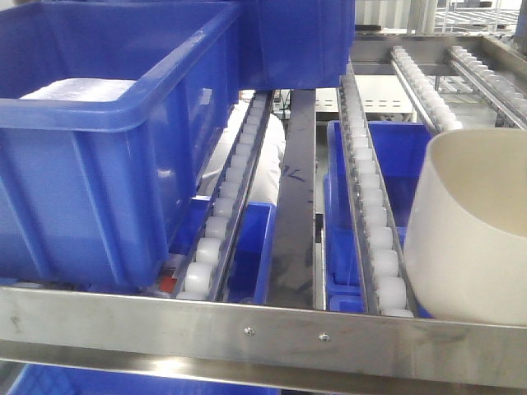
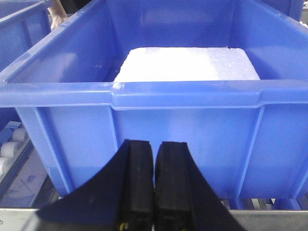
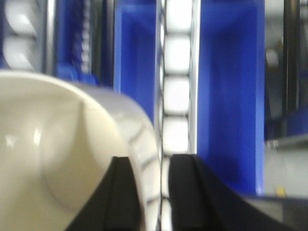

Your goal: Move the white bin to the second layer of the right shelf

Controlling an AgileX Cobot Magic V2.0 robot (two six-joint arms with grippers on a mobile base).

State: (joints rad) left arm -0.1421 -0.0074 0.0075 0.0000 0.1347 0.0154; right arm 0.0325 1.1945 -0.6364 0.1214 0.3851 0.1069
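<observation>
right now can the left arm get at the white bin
Probably not: the left gripper, jaws shut, faces the blue crate at the rack's left, while the white bin sits far right, its wall between the right gripper's open fingers.

A warehouse or factory parts-storage area — the signs are industrial throughout. A steel-framed flow rack (image 1: pixel 272 333) fills the near view, its lanes of small white rollers (image 1: pixel 375 218) running far into the scene. Blue plastic crates (image 1: pixel 107 140) sit on the left lanes and on the level below — stock bins, not household furniture.
</observation>
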